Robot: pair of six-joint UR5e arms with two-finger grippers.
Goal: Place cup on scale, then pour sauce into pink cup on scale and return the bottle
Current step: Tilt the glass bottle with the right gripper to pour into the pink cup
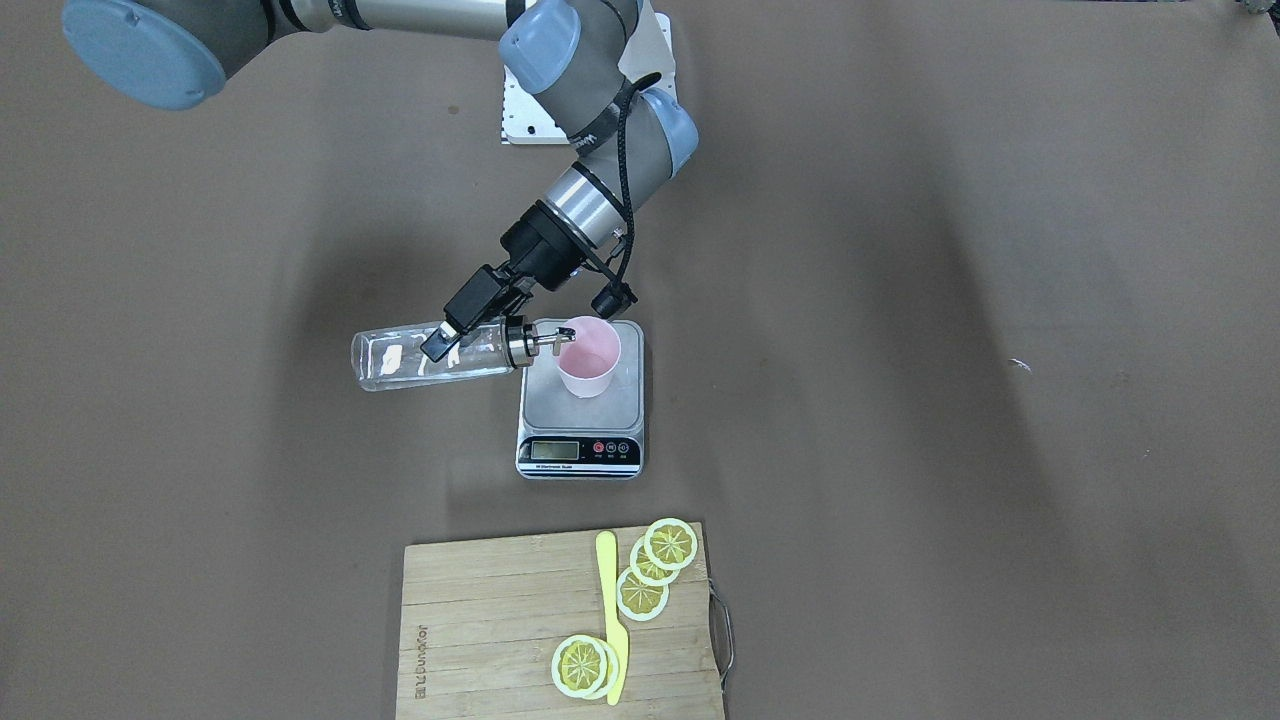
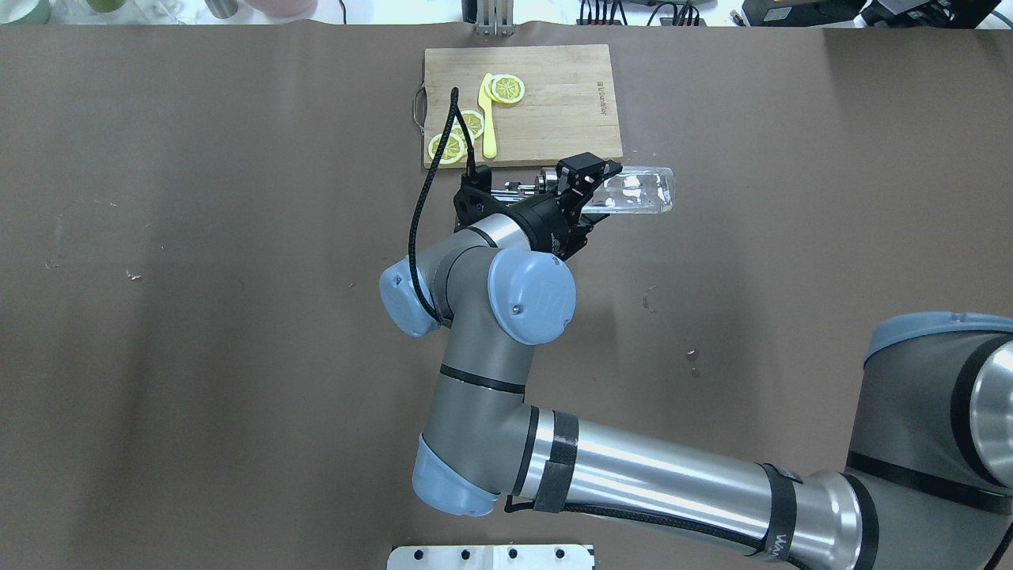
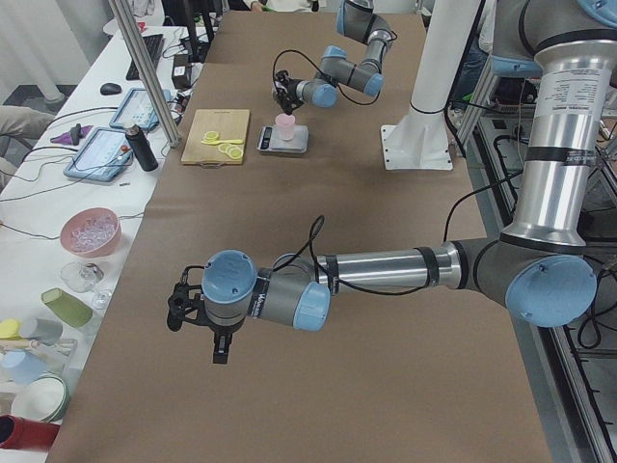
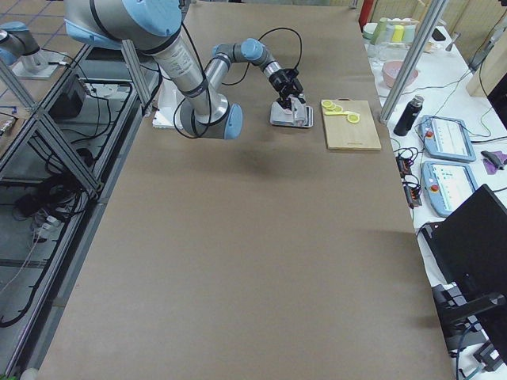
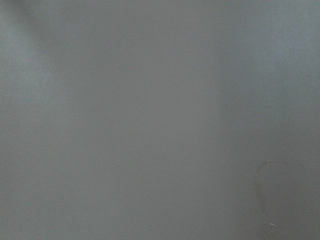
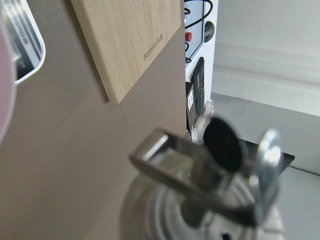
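Observation:
My right gripper (image 1: 446, 338) is shut on the clear glass bottle (image 1: 420, 358) and holds it tipped almost level. The silver spout (image 1: 545, 340) sits over the rim of the pink cup (image 1: 590, 358). The cup stands upright on the silver scale (image 1: 580, 415). I cannot make out the clear sauce through the glass. In the overhead view the bottle (image 2: 637, 190) juts right from the gripper (image 2: 589, 188), and my arm hides the cup and scale. The right wrist view shows the spout cap (image 6: 215, 190) close up. My left gripper (image 3: 218, 342) hangs far from the scale; I cannot tell its state.
A wooden cutting board (image 1: 480, 620) with lemon slices (image 1: 655, 565) and a yellow knife (image 1: 610, 620) lies just beyond the scale. A white base plate (image 1: 530, 110) is on the robot's side. The left wrist view shows only brown table cover.

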